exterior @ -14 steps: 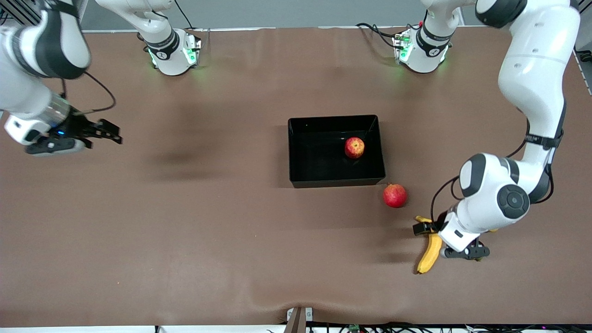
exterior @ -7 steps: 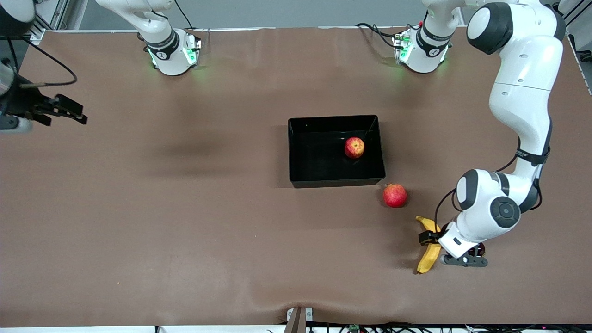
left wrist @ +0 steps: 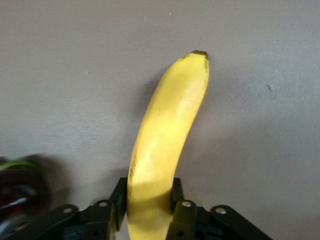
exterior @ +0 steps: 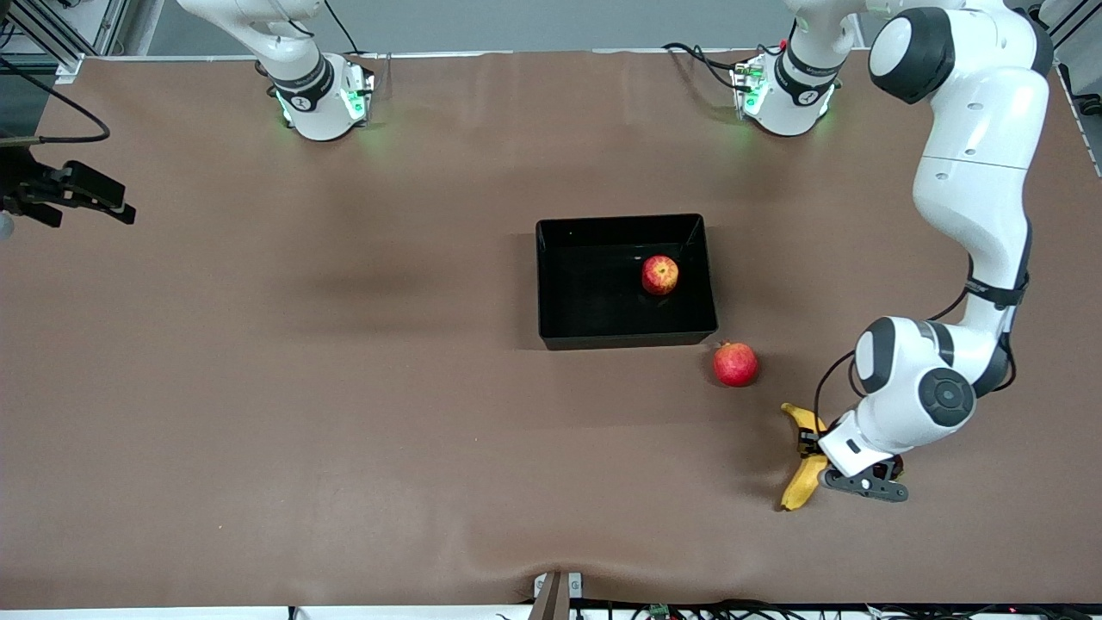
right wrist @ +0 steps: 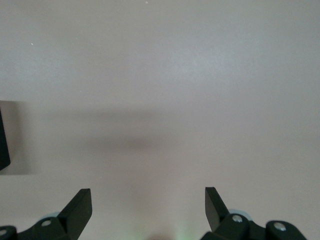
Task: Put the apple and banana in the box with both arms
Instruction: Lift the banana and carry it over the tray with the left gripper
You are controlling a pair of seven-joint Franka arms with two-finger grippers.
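The banana (exterior: 803,484) lies on the table toward the left arm's end, nearer the front camera than the box. My left gripper (exterior: 809,443) is shut on it near its middle. In the left wrist view the banana (left wrist: 170,135) runs out from between the black fingers (left wrist: 118,197). The apple (exterior: 659,275) sits inside the black box (exterior: 627,334) at mid-table. My right gripper (exterior: 86,194) is open and empty, over the right arm's end of the table. It is open over bare table in the right wrist view (right wrist: 147,205).
A pink-red round fruit (exterior: 735,363) sits on the table just outside the box's near corner, between the box and the banana. A dark red thing (exterior: 895,466) peeks out under the left wrist and also shows in the left wrist view (left wrist: 17,187).
My right gripper has drawn away from the box to the table's end. My left gripper has come down and shut on the banana, which has turned slightly.
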